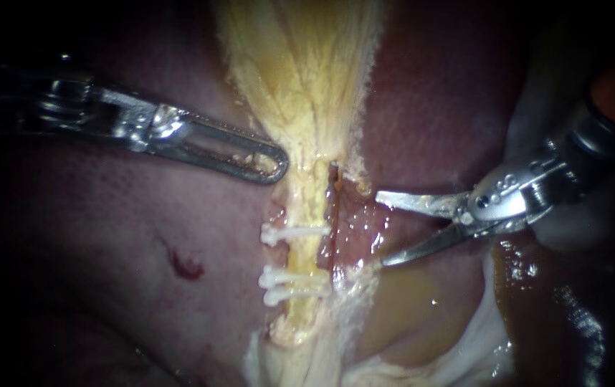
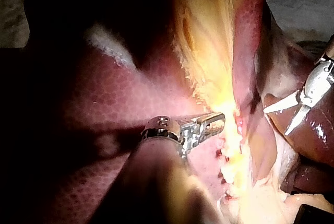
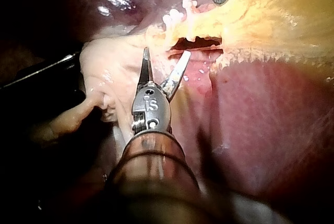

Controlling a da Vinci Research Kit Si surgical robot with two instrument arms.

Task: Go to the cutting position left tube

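Left tube (image 1: 307,208): pale yellow, rough, fatty strand
Pose: runs straight down the endoscope view, widening into a yellow fan at its upper end
Clips (image 1: 294,233): three, white, each clamped across the tube
Spacing: one clip alone above, two close together below it
Bare stretch: short length of uncut tube between the single clip and the pair

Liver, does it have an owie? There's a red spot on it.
Yes, a small dark red mark sits on the liver, left of the clipped tube. It looks like a nick or a blood spot; I cannot tell which.
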